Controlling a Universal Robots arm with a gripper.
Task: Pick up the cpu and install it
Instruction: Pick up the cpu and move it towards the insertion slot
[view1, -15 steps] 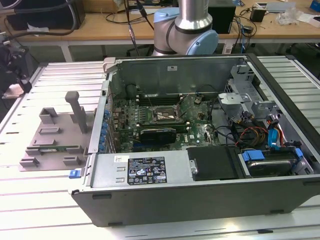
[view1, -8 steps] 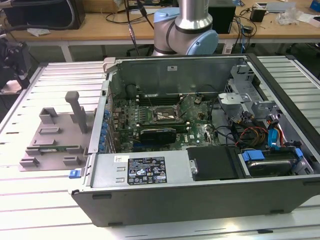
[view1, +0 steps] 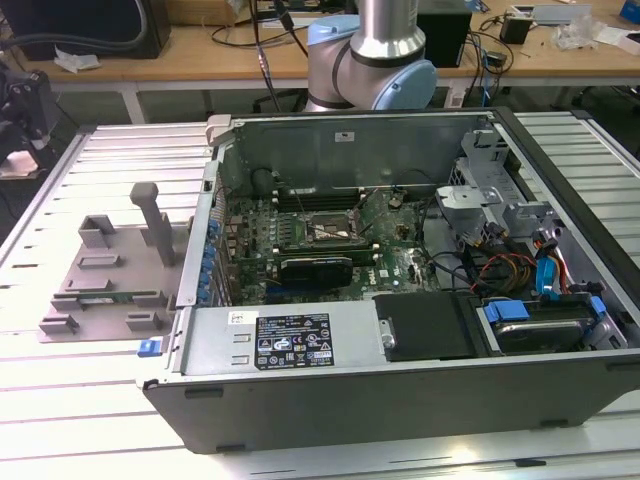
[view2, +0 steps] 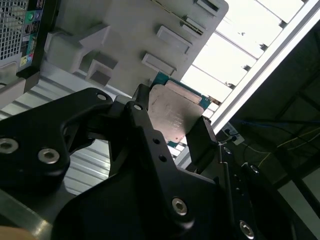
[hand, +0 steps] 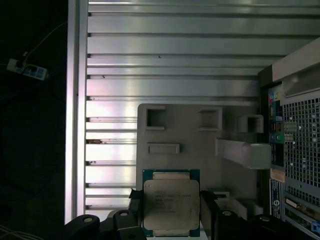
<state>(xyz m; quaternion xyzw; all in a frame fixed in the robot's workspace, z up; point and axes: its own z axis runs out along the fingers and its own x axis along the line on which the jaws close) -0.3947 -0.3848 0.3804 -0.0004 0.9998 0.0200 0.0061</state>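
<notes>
Black gripper (view2: 172, 127), clenched on the cpu (hand: 171, 207) by two opposite edges, above the grey tray (hand: 200, 145). Tray lies on slatted metal worktop (view1: 60, 420), beside open computer case (view1: 400, 400). Wooden bench (view1: 200, 55), cable-strewn, beyond.

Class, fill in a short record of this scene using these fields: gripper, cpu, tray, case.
gripper: gripper shut on two opposite edges of the cpu
cpu: silvery metal top showing, seen against the grey tray in both wrist views
tray: lies on the slatted metal table, at the exterior view's left of the computer case
case: side open, motherboard exposed
</notes>
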